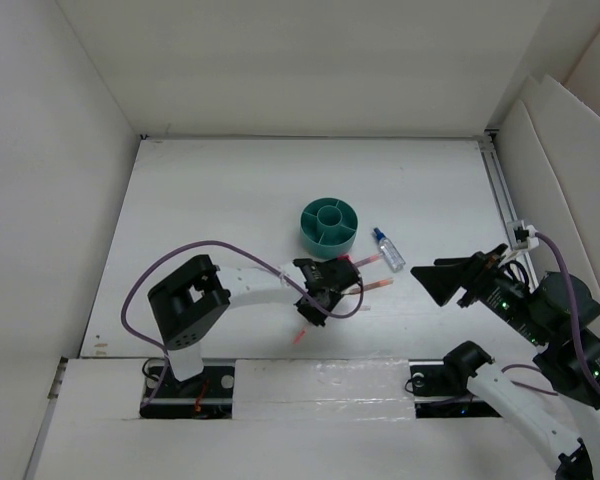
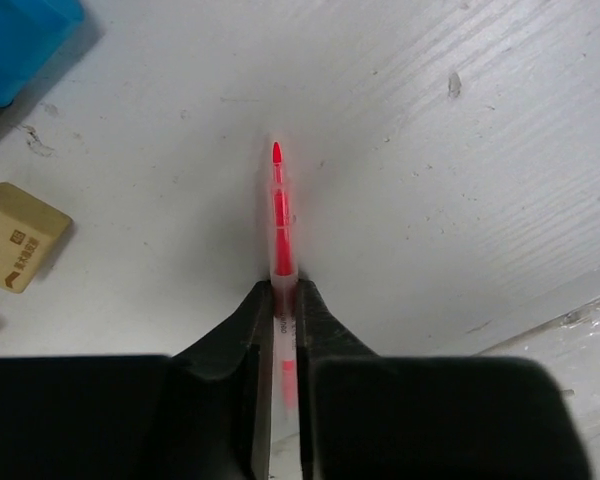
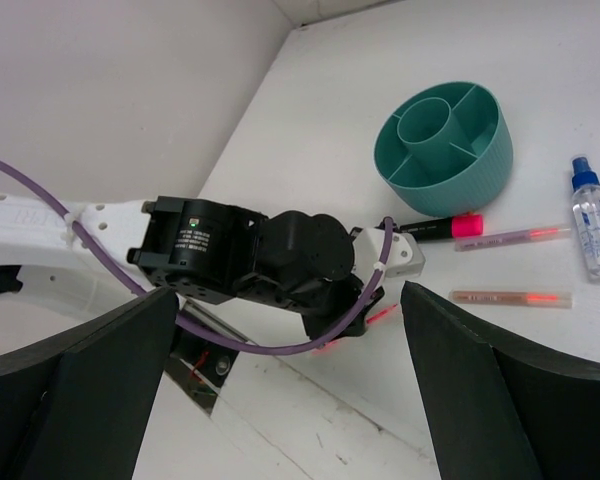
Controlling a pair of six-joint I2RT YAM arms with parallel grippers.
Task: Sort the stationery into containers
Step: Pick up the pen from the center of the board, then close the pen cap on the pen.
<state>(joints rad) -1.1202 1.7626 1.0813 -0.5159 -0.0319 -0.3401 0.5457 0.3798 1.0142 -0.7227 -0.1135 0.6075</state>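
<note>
Pink-orange and thin, a clear-barrelled pen [image 2: 280, 215] with a red core is clamped between the black fingers of the left gripper [image 2: 283, 292]. The jaws are closed tight on the barrel. The pen's red tip points away from the wrist over the white table [image 2: 460, 180], and whether it touches the surface cannot be told. A small tan block [image 2: 15, 236] with printed lettering lies on the table, apart from the pen, to its left in the wrist view.

Seen from above, the left gripper sits just on the near side of the round teal plastic organizer [image 1: 328, 225], which has a central cup ringed by divided compartments.

A black marker with a pink end [image 3: 440, 228] lies flat just below the organizer in the right wrist view. Its pink end is just beside the end of a second pen [image 3: 510, 236], and a third pen [image 3: 510, 298] lies roughly parallel, nearer the arms. A small clear bottle with a blue cap [image 3: 592, 215] lies on its side to the right of the organizer, near both loose pens.

The right gripper [image 1: 435, 283] hovers to the right of these items with its fingers spread wide and nothing between them.
</note>
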